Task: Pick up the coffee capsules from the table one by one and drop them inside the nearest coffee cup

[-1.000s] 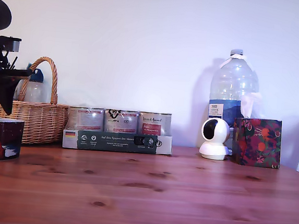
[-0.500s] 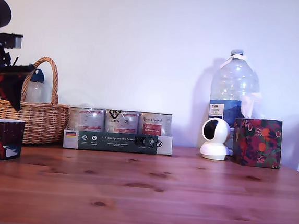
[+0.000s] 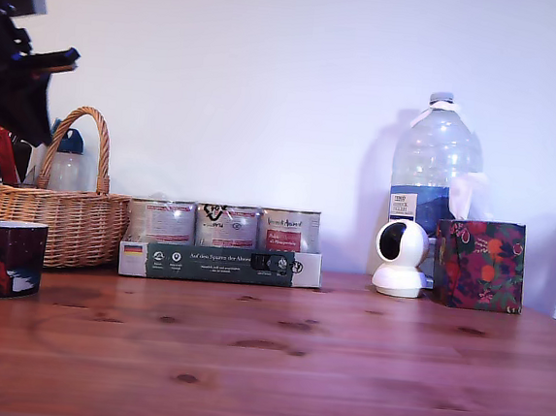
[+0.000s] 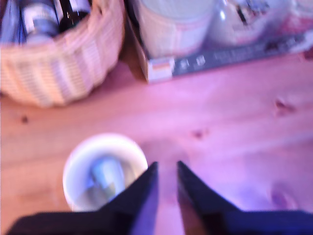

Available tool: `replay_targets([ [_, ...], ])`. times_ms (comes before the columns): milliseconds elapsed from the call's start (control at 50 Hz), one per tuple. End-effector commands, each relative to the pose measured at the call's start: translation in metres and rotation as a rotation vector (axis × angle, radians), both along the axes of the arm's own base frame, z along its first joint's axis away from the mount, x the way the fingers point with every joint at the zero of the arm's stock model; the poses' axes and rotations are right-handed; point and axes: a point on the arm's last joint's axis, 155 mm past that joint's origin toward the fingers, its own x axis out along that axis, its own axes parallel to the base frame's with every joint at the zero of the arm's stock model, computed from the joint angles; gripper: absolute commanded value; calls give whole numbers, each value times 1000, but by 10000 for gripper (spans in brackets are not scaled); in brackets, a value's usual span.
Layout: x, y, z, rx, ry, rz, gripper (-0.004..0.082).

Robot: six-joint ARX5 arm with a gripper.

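1. The claw (image 4: 167,169), raised higher above the coffee cup (image 3: 4,259) than a second ago, shows a narrow gap and holds nothing.
2. One capsule (image 4: 108,174) lies inside the cup.
3. No capsule is visible on the bench (image 3: 342,369); judged complete.
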Motion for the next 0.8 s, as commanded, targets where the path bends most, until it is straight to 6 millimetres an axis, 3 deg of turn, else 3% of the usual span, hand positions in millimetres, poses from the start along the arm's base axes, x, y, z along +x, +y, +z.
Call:
replay_targets([
  [0,-12,1,-9,-10,-1,7,-14],
  [360,-66,1,-10,-86,-121,62,-13],
  [780,-122,9,-42,-116,-256,123,-13],
])
